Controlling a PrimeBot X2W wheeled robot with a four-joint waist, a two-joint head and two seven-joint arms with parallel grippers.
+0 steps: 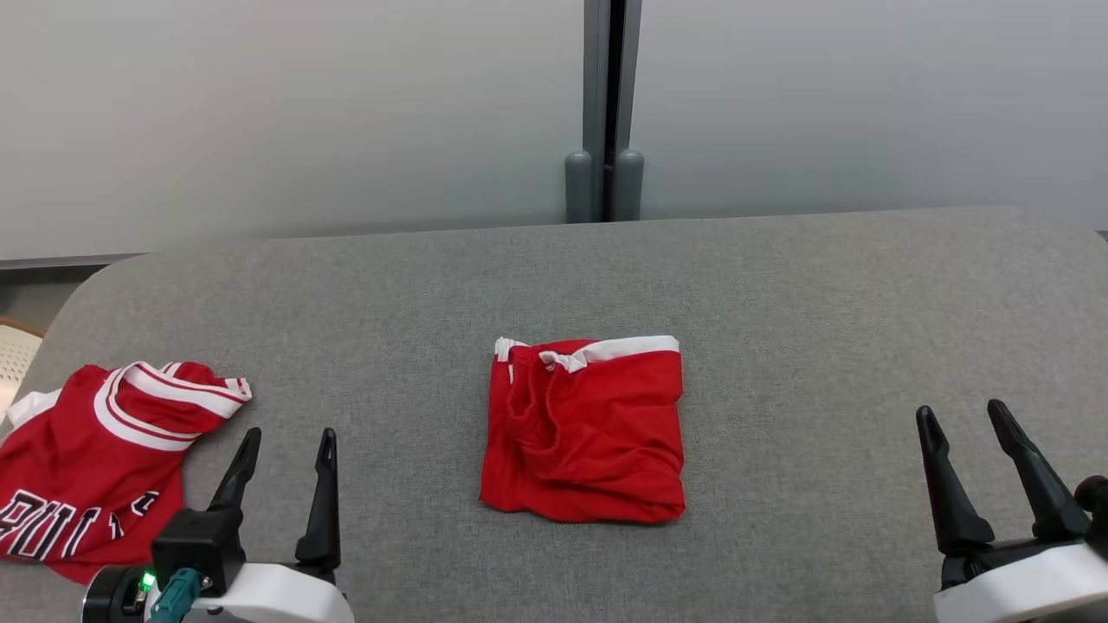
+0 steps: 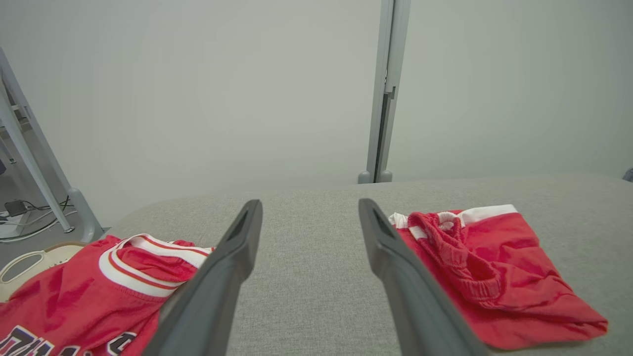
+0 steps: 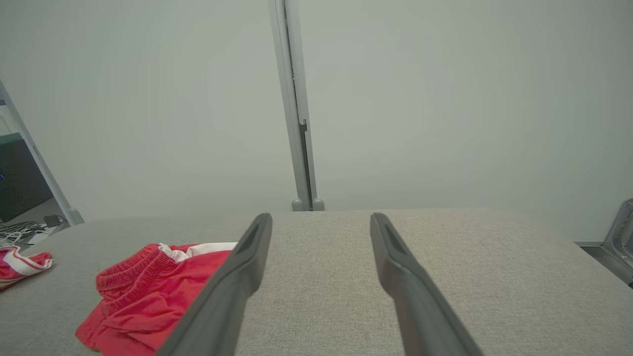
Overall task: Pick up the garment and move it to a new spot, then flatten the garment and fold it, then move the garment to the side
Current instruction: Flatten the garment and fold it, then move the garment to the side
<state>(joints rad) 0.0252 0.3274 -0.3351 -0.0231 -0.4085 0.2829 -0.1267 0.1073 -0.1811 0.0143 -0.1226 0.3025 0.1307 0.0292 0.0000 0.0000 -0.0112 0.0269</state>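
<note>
Left tool [image 1: 290, 433], right tool [image 1: 959, 407] gape empty; 1 folded shorts [image 1: 589, 433], 1 jersey [image 1: 86, 459].

A grey, cloth-covered table [image 1: 779, 285] with rounded far corners spans the frame. 2 garments lie on it, well apart: folded red shorts [image 1: 589, 441] with a white band at centre, and a crumpled red jersey [image 1: 86, 467] with white trim at lower left.
</note>
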